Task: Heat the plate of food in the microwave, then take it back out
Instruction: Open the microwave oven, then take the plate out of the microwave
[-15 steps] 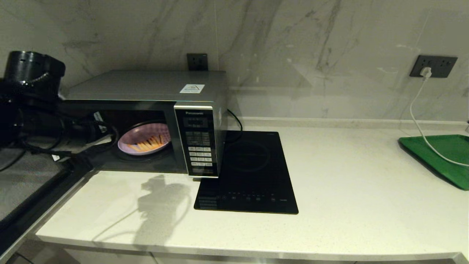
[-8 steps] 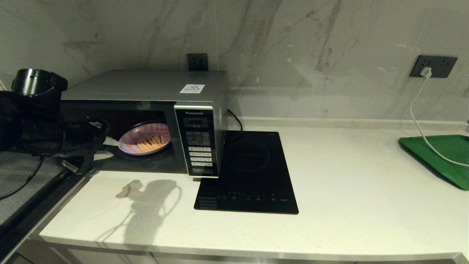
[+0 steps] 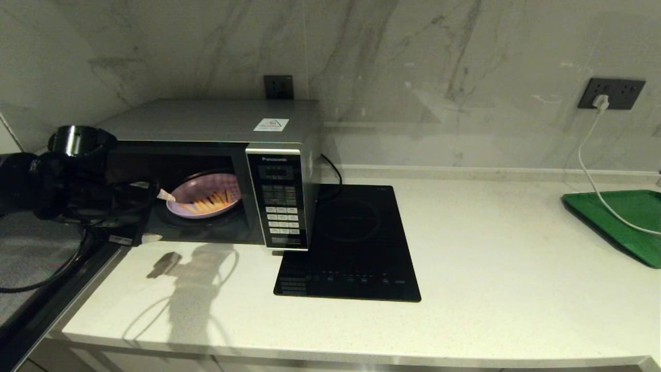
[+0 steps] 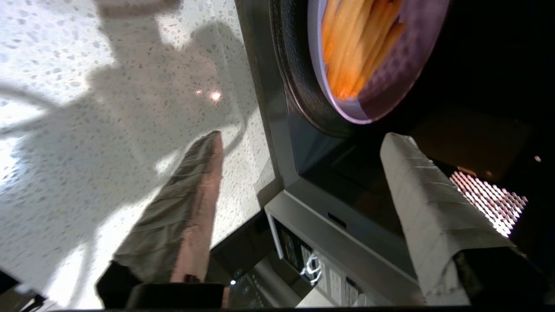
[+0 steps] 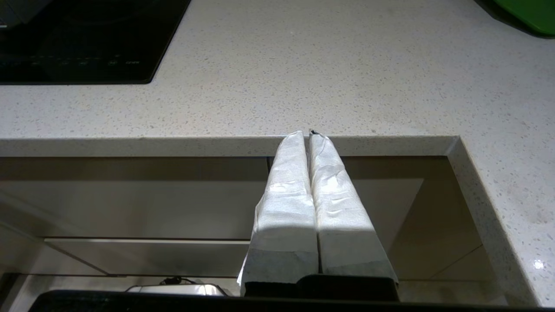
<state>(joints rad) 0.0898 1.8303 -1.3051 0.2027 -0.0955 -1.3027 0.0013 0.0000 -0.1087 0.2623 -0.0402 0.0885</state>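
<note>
Plate of food [image 3: 204, 199] sits on the turntable inside the microwave [image 3: 217, 170], whose door hangs open so you can reach in. Your left gripper [image 3: 155, 217] waits wide at the opening, empty; your right gripper [image 5: 308, 134] is parked closed above the tabletop's front edge.

A home-style kitchen. A pale speckled stone countertop [image 3: 490, 248] runs under a grey-veined marble backsplash [image 3: 413, 67]. At 9 o'clock stands a silver Panasonic microwave [image 3: 217, 121], its door open; beside it, at centre, a black glass induction hob [image 3: 356, 248] is set on the counter. At 3 o'clock lies a green tray [image 3: 630, 222], under a wall socket [image 3: 612, 93] with 1 white cable [image 3: 586, 160] plugged in.
</note>
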